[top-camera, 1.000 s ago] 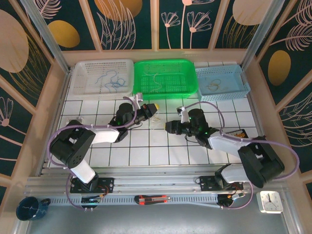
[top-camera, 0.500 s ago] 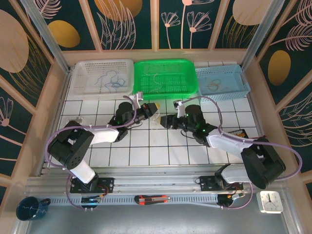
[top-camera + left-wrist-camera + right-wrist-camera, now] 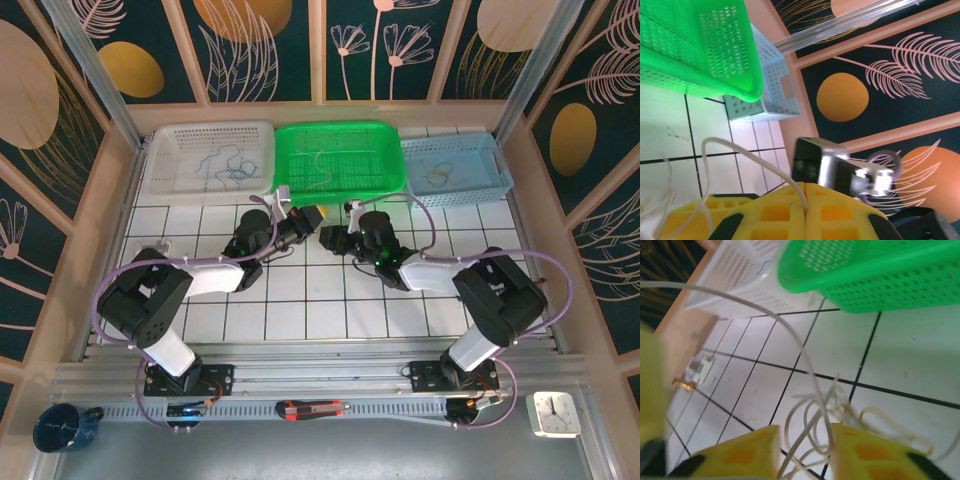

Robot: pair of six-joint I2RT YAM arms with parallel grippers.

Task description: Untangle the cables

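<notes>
Above the tiled table point(image 3: 300, 300), just in front of the green basket point(image 3: 340, 185), hangs a small clump of whitish cables point(image 3: 812, 437), loose loops dangling between the two grippers. One whitish strand point(image 3: 742, 151) runs up out of the clump into the left gripper point(image 3: 805, 212); its yellow pads are pressed together with that strand pinched in the seam. The same strand arcs high across the right wrist view. The right gripper point(image 3: 805, 442) is low at the clump, jaws apart, with the loops lying in the gap between its fingers point(image 3: 740, 455) and nothing gripped yet. In the top view both grippers meet nose to nose near the green basket's front edge, and the clump itself is mostly hidden there. Behind them, blue cables point(image 3: 225, 165) lie in the white basket point(image 3: 160, 180), pale strands point(image 3: 325, 165) in the green one, and a pale yellow loop point(image 3: 437, 178) in the blue basket point(image 3: 490, 180). So the sorting looks well along, with this clump probably the last. Step in hand, as I read it: separating one strand from the knot, left holding it, right about to anchor the rest. Next move likely calls for the right jaws to close on the loops, not on the held strand. Then the grippers pull apart slowly. Risk: the thin wire slips from the pads or drags the whole clump along.
</notes>
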